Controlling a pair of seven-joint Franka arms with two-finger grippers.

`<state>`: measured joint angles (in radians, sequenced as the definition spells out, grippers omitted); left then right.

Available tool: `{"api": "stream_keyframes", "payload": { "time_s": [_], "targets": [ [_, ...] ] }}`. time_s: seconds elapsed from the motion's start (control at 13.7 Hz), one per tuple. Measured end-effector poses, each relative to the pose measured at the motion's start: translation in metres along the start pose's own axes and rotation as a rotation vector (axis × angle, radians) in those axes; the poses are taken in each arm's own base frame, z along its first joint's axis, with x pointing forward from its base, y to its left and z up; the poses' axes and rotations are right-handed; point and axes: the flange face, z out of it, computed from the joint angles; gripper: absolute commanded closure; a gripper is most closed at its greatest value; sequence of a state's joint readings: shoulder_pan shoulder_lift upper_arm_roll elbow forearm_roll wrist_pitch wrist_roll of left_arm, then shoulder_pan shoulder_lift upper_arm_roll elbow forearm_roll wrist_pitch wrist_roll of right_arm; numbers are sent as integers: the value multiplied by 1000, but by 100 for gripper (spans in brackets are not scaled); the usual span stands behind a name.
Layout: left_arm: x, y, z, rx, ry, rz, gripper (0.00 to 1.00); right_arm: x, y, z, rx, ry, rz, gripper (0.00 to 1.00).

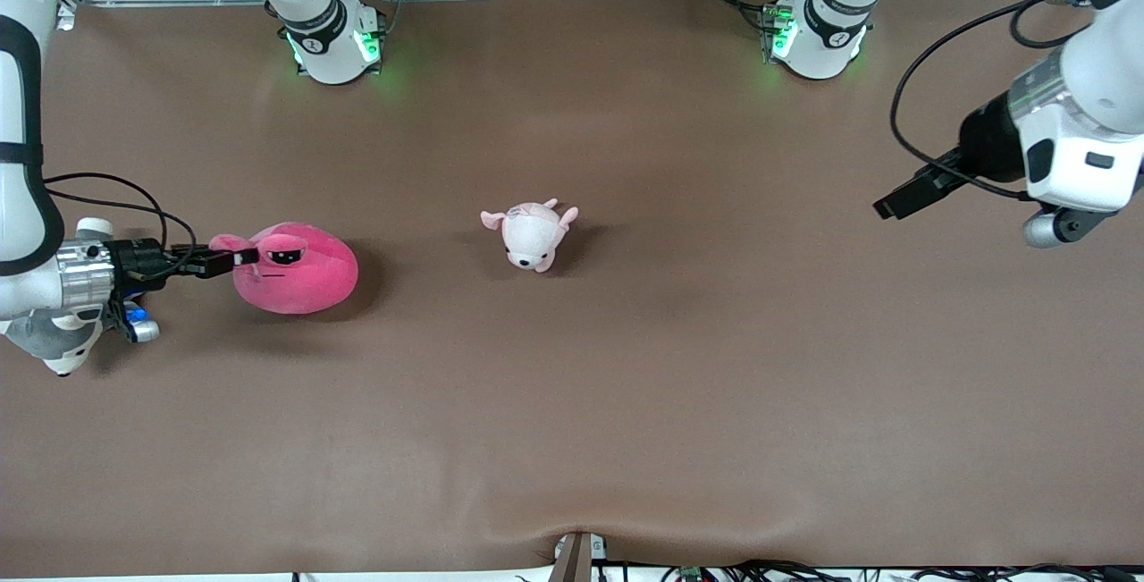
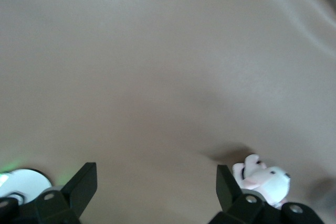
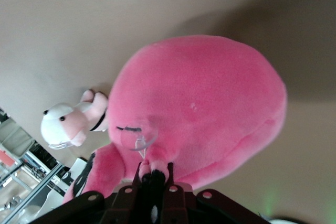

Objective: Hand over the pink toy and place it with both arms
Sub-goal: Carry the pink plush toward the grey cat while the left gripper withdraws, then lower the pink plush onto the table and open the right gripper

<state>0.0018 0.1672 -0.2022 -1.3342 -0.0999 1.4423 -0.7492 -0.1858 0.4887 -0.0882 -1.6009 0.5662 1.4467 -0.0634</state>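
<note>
The pink toy (image 1: 299, 274), a hot-pink round plush with black angry eyes, is at the right arm's end of the table. My right gripper (image 1: 243, 257) is shut on a small ear or tuft at the toy's edge; the right wrist view shows the fingers (image 3: 169, 174) pinching pink plush, with the toy's body (image 3: 205, 103) filling the view. I cannot tell whether the toy still touches the table. My left gripper (image 1: 885, 206) is open and empty, up in the air over the left arm's end of the table; its open fingers (image 2: 84, 182) frame bare table.
A small pale pink-and-white puppy plush (image 1: 532, 235) lies mid-table, also in the left wrist view (image 2: 262, 179) and the right wrist view (image 3: 65, 124). A grey-and-white husky plush (image 1: 49, 345) lies partly under the right wrist. The brown cloth ripples at the front edge (image 1: 572, 533).
</note>
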Motion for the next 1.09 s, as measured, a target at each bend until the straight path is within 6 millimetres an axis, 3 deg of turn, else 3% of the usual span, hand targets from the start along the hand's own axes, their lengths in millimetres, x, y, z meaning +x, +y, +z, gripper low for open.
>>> {"api": "stream_keyframes", "payload": {
  "time_s": [0.15, 0.36, 0.44, 0.51, 0.8, 1.09],
  "targets": [
    [4, -11, -5, 5, -3, 97, 0, 6, 20, 4, 9, -18, 42, 100],
    [5, -26, -13, 11, 4, 223, 0, 30, 55, 28, 8, -57, 53, 100],
    [5, -32, -16, 19, 7, 257, 0, 37, 63, 34, 7, -62, 45, 66],
    [4, -36, -18, 26, 10, 282, 0, 41, 67, 37, -6, -66, 37, 1],
    [-6, -51, -14, 49, 5, 329, 0, 47, 58, 3, -190, 23, -22, 0],
    [-37, -57, -7, 47, 28, 374, 0, 40, 17, -41, -281, 122, -95, 0]
  ]
}}
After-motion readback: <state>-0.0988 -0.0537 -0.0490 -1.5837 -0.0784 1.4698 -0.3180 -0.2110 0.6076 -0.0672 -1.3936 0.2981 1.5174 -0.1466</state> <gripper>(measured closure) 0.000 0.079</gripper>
